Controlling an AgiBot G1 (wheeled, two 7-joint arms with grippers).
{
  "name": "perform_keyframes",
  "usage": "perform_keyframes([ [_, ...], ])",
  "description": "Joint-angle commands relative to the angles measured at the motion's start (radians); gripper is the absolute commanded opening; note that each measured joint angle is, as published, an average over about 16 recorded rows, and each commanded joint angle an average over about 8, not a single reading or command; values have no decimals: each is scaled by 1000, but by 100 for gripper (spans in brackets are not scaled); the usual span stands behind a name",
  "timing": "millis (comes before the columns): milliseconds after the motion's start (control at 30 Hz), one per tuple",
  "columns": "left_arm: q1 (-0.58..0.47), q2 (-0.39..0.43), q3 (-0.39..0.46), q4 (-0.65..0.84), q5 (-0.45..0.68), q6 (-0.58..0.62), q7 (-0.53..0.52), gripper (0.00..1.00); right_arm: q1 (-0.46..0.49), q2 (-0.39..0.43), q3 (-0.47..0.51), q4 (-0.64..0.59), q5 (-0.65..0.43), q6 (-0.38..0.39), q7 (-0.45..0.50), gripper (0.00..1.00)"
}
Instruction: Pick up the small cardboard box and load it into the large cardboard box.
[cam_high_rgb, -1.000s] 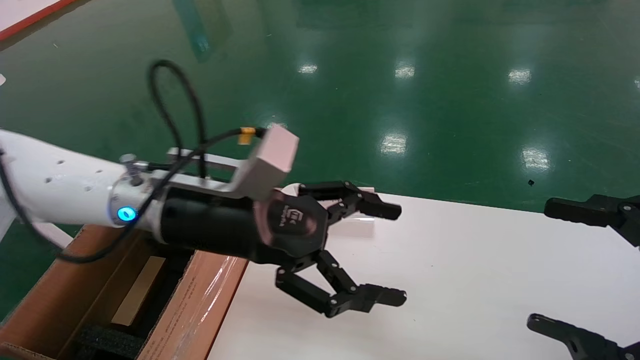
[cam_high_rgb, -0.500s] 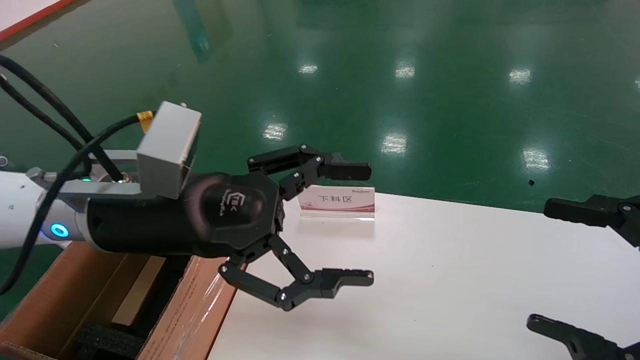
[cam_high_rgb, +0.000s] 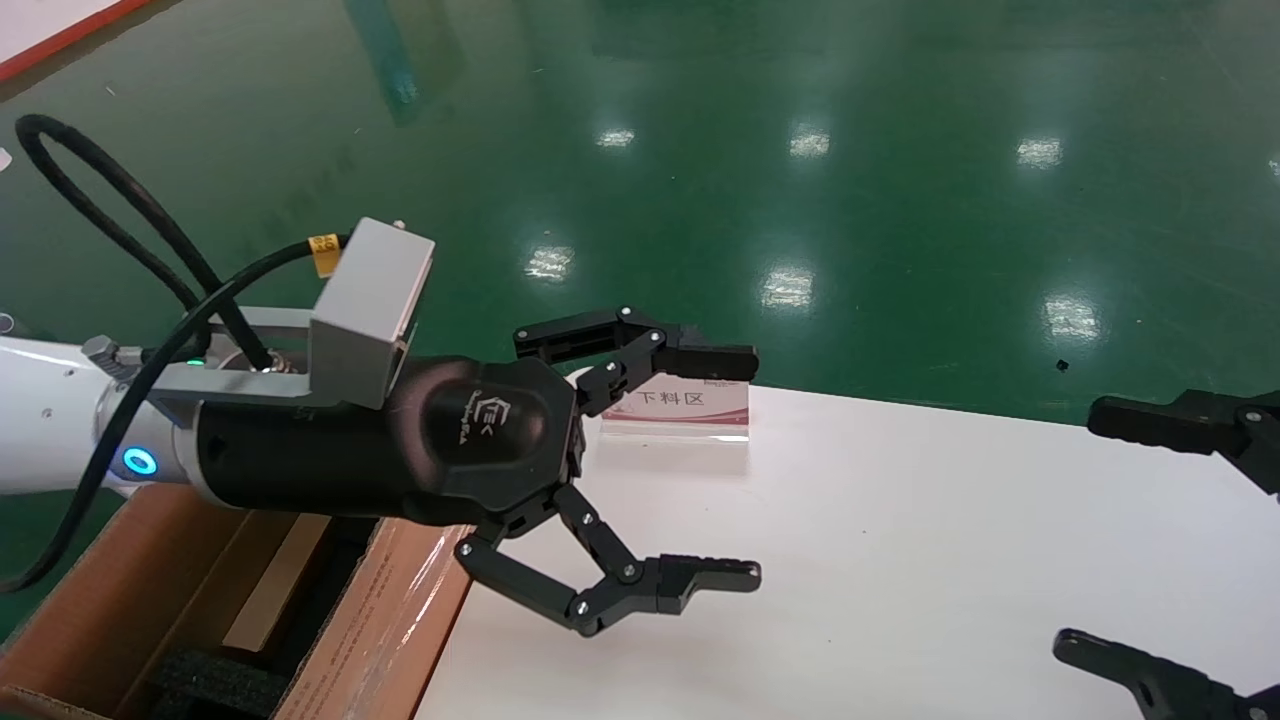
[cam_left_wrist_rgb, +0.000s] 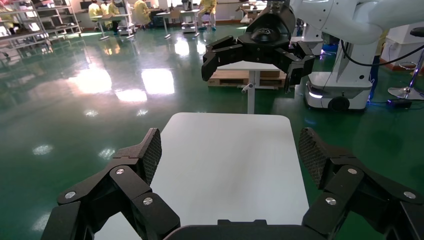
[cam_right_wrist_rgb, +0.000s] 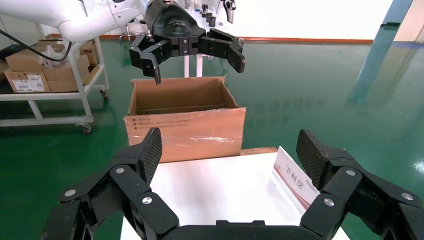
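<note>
The large cardboard box (cam_high_rgb: 390, 600) stands open at the table's left end, with glossy tape on its flap; it also shows in the right wrist view (cam_right_wrist_rgb: 185, 132). A pale tan slab, the small cardboard box (cam_high_rgb: 275, 580), stands inside it between black foam (cam_high_rgb: 215, 685). My left gripper (cam_high_rgb: 748, 468) is open and empty. It hovers over the table's left part, just right of the carton, and shows in its own wrist view (cam_left_wrist_rgb: 231, 150). My right gripper (cam_high_rgb: 1085, 528) is open and empty at the table's right edge (cam_right_wrist_rgb: 231, 150).
A white table (cam_high_rgb: 900, 560) carries a small red-and-white sign (cam_high_rgb: 680, 405) near its far left edge. Shiny green floor (cam_high_rgb: 800, 150) lies all around. A cart with boxes (cam_right_wrist_rgb: 30, 75) stands beyond the carton.
My left gripper, open and empty throughout, pulled back to the left and rose, uncovering the sign, then drifted slightly right and down. The right arm has not moved.
</note>
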Motion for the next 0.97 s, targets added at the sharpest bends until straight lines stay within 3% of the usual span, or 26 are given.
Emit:
perform_keyframes([
  [33, 0, 0, -1, 0, 0, 0, 0, 100, 0, 0, 1, 0, 0, 0, 0, 100],
  [967, 6, -1, -8, -3, -2, 2, 3, 100, -1, -2, 5, 1, -3, -3, 3, 100],
])
